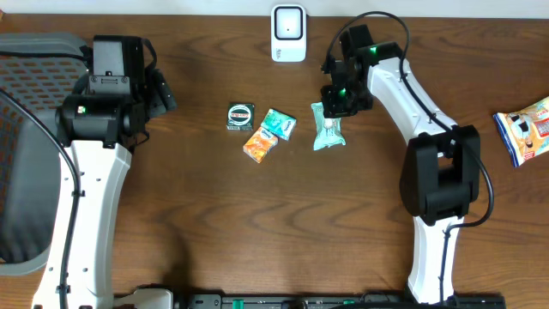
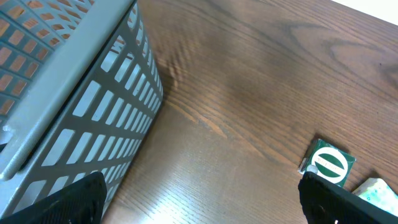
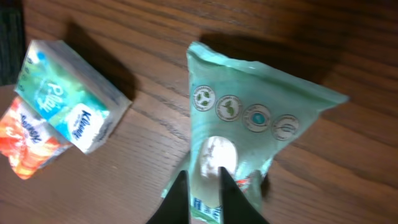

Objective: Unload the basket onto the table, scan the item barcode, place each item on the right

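The mint-green pouch [image 1: 328, 136] with four round icons is lying crumpled on the counter [image 1: 214, 223], a bit below and right of the white scanner [image 1: 288, 33] sitting at the far edge.

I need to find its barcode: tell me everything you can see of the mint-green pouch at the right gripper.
The mint-green pouch is a soft, crinkled, plastic-looking packet with a row of four round icons and a whitish oval patch. No barcode clearly shows on this face. The right gripper is just above one end; the far end looks raised, shadowing the wooden table. It sits apart from the tissue packs beside it.
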You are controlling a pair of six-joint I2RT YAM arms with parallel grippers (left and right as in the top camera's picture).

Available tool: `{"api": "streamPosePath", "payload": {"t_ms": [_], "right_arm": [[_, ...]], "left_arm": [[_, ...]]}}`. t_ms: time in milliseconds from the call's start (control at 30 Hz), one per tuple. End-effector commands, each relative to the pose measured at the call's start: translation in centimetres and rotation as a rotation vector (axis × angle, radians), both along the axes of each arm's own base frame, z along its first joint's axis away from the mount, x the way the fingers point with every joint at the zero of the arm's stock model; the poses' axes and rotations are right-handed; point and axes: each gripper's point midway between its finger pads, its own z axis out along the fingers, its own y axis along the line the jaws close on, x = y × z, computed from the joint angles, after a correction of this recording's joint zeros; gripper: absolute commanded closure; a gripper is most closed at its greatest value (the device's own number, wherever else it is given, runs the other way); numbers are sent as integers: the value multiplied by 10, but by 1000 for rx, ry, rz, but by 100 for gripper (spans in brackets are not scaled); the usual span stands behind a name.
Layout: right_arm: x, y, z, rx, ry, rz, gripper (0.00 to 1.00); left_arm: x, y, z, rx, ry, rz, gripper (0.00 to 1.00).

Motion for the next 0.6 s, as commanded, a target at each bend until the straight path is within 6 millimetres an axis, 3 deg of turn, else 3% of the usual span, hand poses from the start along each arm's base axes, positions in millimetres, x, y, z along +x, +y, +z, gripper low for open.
{"api": "streamPosePath", "payload": {"t_ms": [0,133,367,567], "right_arm": [[-6,15,3,3,-14,52,80],[-6,14,-2,-123,-53,75,69],[0,-6,3,-525,-201,24,64],[-10,30,6,-587,-285,105,61]], "left_arm": [[0,3,0,18,8,1,2],[0,3,0,18,8,1,2],[0,3,0,18,8,1,2],[0,3,0,18,8,1,2]]}}
